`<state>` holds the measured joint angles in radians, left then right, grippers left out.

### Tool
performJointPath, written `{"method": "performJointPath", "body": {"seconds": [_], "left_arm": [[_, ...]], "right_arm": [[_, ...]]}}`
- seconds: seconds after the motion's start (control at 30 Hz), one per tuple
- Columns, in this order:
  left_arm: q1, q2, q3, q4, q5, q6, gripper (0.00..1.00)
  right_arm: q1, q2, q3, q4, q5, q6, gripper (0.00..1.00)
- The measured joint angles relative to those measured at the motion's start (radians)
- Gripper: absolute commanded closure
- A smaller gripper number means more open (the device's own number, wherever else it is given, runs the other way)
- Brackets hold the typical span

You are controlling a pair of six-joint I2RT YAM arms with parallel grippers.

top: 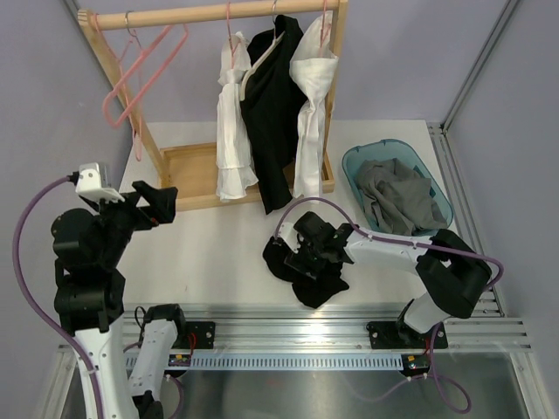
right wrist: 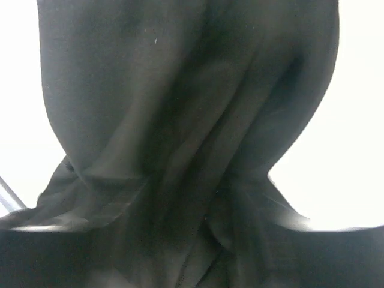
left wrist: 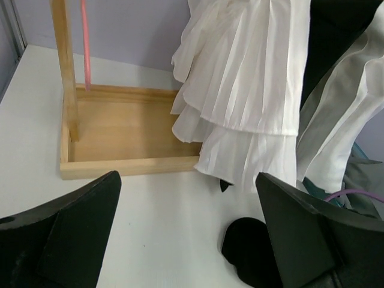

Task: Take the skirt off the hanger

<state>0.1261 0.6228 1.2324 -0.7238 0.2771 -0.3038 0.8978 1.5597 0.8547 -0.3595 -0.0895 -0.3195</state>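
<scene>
While right gripper presses the black skirt on the desk before the wooden rack, grip hidden, we'd lift off straight; left gripper gapes wide, empty.

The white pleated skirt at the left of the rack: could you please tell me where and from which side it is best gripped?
Probably its lower left edge, with the left hand coming from the open left side. The white pleated skirt hangs free above the wooden base, while its right side is crowded by the hanging black garment.
</scene>
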Motion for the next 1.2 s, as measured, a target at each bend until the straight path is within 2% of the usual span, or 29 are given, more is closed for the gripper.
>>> {"method": "performJointPath", "body": {"seconds": [0.07,0.1,0.23,0.37,0.53,0.67,0.77,0.97,1.2], "left_arm": [[0.000,-0.059,-0.063,-0.026,0.005,-0.001,0.01],[0.000,-0.082,-0.087,-0.043,0.007,-0.002,0.01],[0.000,-0.168,-0.178,-0.084,0.011,-0.009,0.01],[0.000,-0.253,-0.263,-0.106,0.014,-0.028,0.01],[0.000,-0.315,-0.378,-0.113,0.027,-0.066,0.01],[0.000,-0.332,-0.443,-0.113,0.035,-0.091,0.01],[0.000,-0.347,-0.472,-0.112,0.038,-0.105,0.01],[0.000,-0.361,-0.504,-0.107,0.046,-0.120,0.01],[0.000,-0.366,-0.513,-0.100,0.051,-0.121,0.01]], "right_arm": [[0.000,0.012,0.014,-0.013,0.000,-0.010,0.66],[0.000,0.015,0.020,-0.026,-0.002,-0.008,0.81],[0.000,0.008,0.035,-0.068,-0.013,-0.028,1.00],[-0.001,-0.084,0.035,-0.149,-0.056,-0.072,1.00],[-0.040,-0.366,0.035,-0.286,-0.176,-0.208,1.00],[-0.160,-0.540,0.046,-0.399,-0.267,-0.316,1.00],[-0.283,-0.602,0.074,-0.459,-0.300,-0.375,1.00],[-0.604,-0.568,0.229,-0.472,-0.369,-0.409,1.00],[-1.037,-0.255,0.577,-0.386,-0.547,-0.287,1.00]]}}
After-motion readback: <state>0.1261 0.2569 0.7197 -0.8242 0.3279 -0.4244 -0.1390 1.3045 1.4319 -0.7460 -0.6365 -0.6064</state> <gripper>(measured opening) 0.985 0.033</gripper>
